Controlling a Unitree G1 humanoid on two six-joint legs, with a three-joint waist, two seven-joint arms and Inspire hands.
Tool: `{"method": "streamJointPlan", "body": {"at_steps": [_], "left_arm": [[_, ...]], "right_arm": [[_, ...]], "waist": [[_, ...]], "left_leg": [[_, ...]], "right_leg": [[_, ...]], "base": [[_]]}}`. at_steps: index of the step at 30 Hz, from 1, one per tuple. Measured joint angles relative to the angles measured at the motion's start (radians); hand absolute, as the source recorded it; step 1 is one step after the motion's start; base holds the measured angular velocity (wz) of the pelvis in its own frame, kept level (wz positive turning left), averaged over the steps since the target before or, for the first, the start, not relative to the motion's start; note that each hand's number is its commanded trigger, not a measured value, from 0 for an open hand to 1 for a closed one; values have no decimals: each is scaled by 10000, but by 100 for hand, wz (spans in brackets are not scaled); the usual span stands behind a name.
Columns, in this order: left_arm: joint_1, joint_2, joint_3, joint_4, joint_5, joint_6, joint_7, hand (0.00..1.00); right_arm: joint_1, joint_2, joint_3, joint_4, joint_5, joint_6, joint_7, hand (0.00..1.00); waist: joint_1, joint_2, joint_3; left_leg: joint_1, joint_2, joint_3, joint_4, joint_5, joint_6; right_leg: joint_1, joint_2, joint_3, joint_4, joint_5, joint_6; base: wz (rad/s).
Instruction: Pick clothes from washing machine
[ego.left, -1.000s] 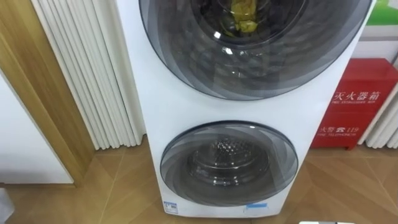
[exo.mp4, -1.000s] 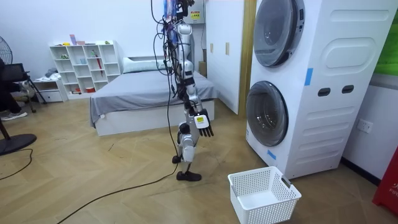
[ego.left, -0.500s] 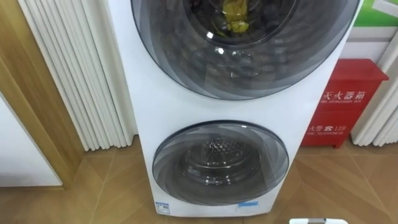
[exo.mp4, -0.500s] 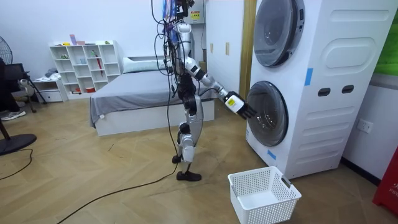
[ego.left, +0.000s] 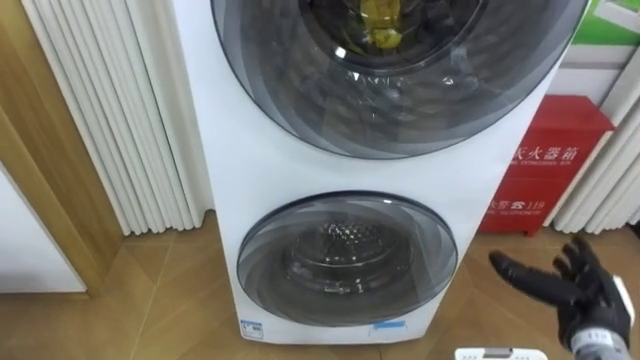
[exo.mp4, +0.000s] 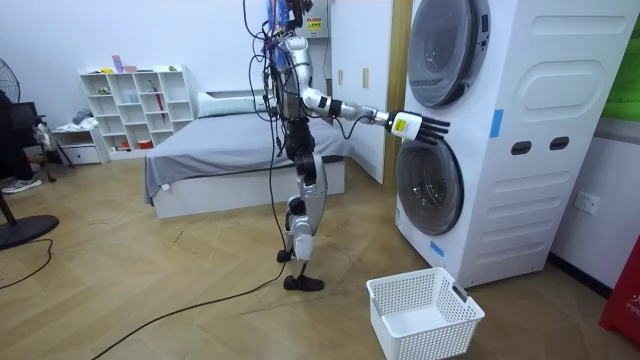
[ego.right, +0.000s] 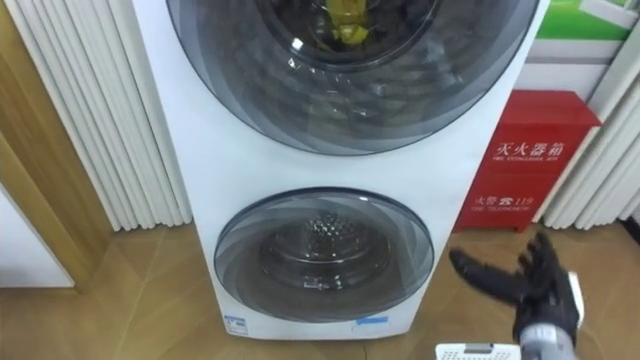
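A white stacked washing machine (ego.left: 195, 150) faces me, with a large round upper door (ego.left: 400, 90) and a smaller lower door (ego.left: 345, 258), both closed. Behind the upper glass lies a yellow cloth (ego.left: 380, 25). My right hand (ego.left: 570, 290) hangs at the lower right, open with fingers spread, in front of the machine's right edge and touching nothing. In the room view I stand a step from the machine, and the right hand (exo.mp4: 418, 125) is stretched out level between the two doors.
A white laundry basket (exo.mp4: 425, 315) sits on the wooden floor before the machine; its rim (ego.left: 495, 354) shows at the bottom edge. A red cabinet (ego.left: 550, 150) stands right of the machine, white slats (ego.left: 110, 120) on the left. A bed (exo.mp4: 230, 155) lies behind me.
My right arm has risen from hanging at my side to reaching out level at the machine, and the hand has come into the eye view at lower right. The camera shifted slightly.
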Motion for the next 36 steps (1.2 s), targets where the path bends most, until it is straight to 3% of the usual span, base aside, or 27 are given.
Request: {"method": "streamJointPlan", "body": {"at_steps": [6, 12, 19, 28, 36], "left_arm": [[134, -2, 5, -104, 513, 201, -3, 0], [96, 1, 5, -93, 688, 364, -113, 0], [67, 123, 0, -93, 686, 435, -164, 0], [65, 173, 25, -123, 891, 561, -266, 0], [8, 364, 26, -283, 1679, 550, -288, 0]], "right_arm": [[-653, -203, -1, -9, -42, -5, -237, 0], [-1310, -836, -9, -1, 426, -3, -281, 0], [-1677, -889, -9, 83, 556, 9, -565, 0], [-2130, -944, -4, 177, 539, 29, -565, 0], [-2792, -1804, 103, 153, 338, 17, -541, 0]], "waist": [[26, 28, -27], [196, -27, -64], [263, -217, -91], [370, -185, -98], [714, -275, -56]], "left_leg": [[-26, 2, -22, 57, 0, 1], [-44, 12, -29, 118, 0, 2], [-186, 3, -251, 206, 1, 2], [-350, -6, -279, 210, 2, 3], [-348, -6, -312, 194, 4, 2]], "right_leg": [[-5, -5, 16, 57, 1, -3], [2, -5, 3, 76, 15, -24], [-5, -11, -128, 66, 16, -26], [-154, -6, -89, 31, 20, -33], [-182, 4, -114, 17, 20, -32]], "base": [[1], [0], [8], [1], [-1]]}}
